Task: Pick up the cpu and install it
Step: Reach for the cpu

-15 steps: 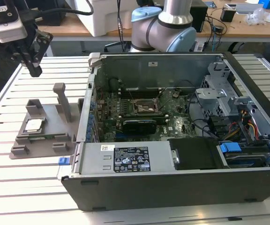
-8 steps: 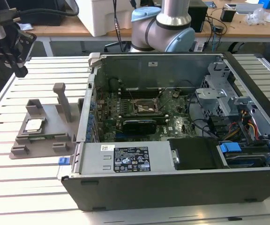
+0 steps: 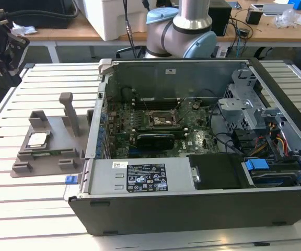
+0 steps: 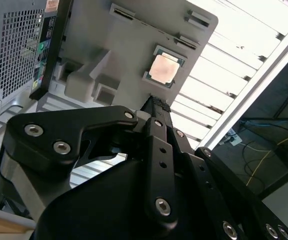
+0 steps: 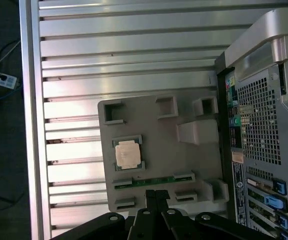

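Observation:
The cpu (image 3: pixel 37 139) is a small square chip with a silvery top plate. It lies flat in a recess of the grey holder tray (image 3: pixel 48 159) on the slatted table, at the exterior view's left of the open computer case (image 3: pixel 192 198). Both wrist views look down on the cpu (image 5: pixel 127 154) (image 4: pixel 164 69) in the tray (image 5: pixel 159 130) (image 4: pixel 129 45). My gripper (image 5: pixel 156 193) (image 4: pixel 157 103) hangs above the tray's edge, a short way off the cpu. Its black fingers are shut together with nothing between them. The empty socket (image 3: pixel 163 120) sits on the motherboard inside the case.
A black graphics card (image 3: pixel 158 140) lies just in front of the socket, with cables and drive cages (image 3: pixel 244 104) at the exterior view's right. The tray has an upright post (image 3: pixel 69 112) and holds a green memory stick (image 5: pixel 151 180). The case wall (image 5: pixel 259 150) stands beside the tray.

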`<control>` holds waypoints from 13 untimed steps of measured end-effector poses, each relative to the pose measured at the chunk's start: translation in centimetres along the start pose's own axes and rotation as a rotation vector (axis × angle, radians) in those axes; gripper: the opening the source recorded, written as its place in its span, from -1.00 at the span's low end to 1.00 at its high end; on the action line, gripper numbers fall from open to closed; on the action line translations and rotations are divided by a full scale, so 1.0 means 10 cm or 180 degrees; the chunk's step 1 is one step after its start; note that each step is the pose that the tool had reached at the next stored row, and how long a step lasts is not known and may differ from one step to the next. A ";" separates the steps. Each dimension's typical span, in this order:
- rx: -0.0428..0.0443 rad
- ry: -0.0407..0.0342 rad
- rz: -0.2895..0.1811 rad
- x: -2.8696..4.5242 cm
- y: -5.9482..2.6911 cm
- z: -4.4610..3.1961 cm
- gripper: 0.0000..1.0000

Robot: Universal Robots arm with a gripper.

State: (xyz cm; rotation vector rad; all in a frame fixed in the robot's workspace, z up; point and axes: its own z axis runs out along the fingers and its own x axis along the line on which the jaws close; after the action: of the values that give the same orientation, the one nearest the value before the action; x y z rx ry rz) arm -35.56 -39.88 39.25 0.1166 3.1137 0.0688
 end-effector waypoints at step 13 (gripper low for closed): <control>0.0000 0.0000 0.0000 0.231 -0.017 -0.004 -0.79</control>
State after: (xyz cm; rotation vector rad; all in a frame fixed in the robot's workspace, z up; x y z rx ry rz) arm -37.88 -39.88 39.23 0.1166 3.1137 0.0689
